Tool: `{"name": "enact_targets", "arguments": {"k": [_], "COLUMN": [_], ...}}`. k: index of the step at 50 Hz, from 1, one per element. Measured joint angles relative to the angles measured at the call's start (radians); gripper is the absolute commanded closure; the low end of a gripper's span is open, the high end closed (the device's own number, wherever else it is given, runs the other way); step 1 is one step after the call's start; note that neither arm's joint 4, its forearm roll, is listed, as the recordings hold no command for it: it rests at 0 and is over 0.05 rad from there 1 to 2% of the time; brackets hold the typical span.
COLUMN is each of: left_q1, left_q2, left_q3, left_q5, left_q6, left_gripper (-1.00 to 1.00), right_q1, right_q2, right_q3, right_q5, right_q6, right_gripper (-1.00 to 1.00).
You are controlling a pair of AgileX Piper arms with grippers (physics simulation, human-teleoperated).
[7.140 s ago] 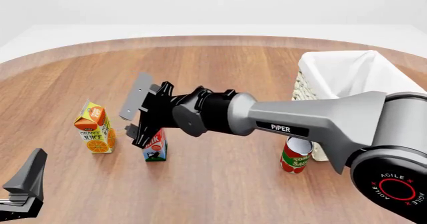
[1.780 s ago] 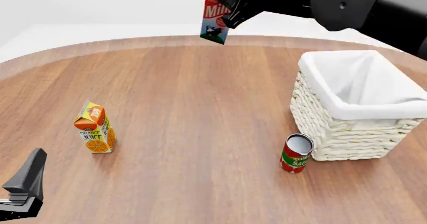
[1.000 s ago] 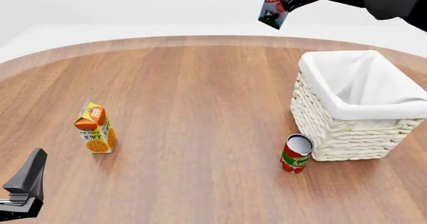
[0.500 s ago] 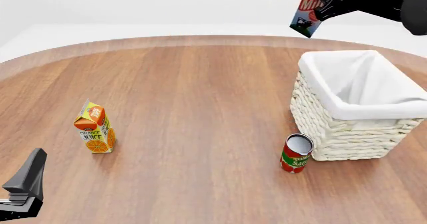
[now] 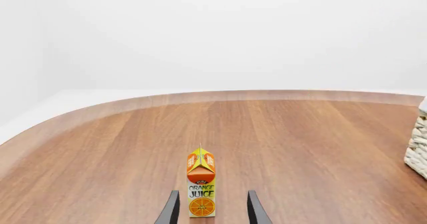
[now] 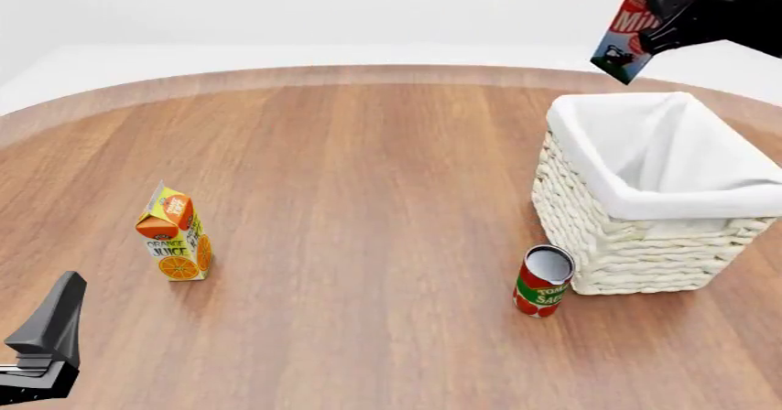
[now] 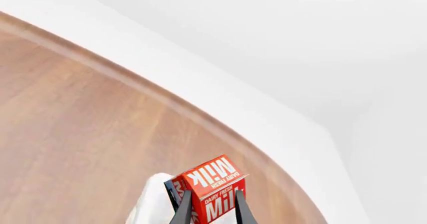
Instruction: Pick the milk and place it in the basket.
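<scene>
Front view: right gripper (image 6: 679,5) clamps the milk carton (image 6: 633,27), tilted, high above the wicker basket's (image 6: 611,231) far rim. Tomato-sauce can (image 6: 543,281) stands just beside the basket; orange juice carton (image 6: 172,234) well apart.

Left wrist view: left gripper (image 5: 211,210) parted, nothing held, orange juice carton (image 5: 201,188) between its fingers ahead.

Right wrist view: fingers (image 7: 184,209) pinch the milk carton (image 7: 212,190); white basket cloth (image 7: 152,204) beneath.

The milk (image 6: 635,27) hangs tilted in the right gripper (image 6: 679,7), above the basket's (image 6: 635,220) far rim. A can (image 6: 543,281) stands just before the basket's near left corner. The juice carton (image 6: 172,234) stands well apart, far left.
</scene>
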Motion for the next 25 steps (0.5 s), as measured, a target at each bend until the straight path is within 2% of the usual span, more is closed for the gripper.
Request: {"name": "enact_targets", "arguments": {"k": [25], "left_q1": [0.0], "left_q2": [0.0], "left_q3": [0.0], "left_q5": [0.0], "left_q6": [0.0], "left_gripper": [-1.0], "right_q1": [-0.088], "right_q2": [-0.006], "right_q3": [0.091], "right_q5": [-0.056], "right_q6": [-0.013], "right_gripper": [1.0]}}
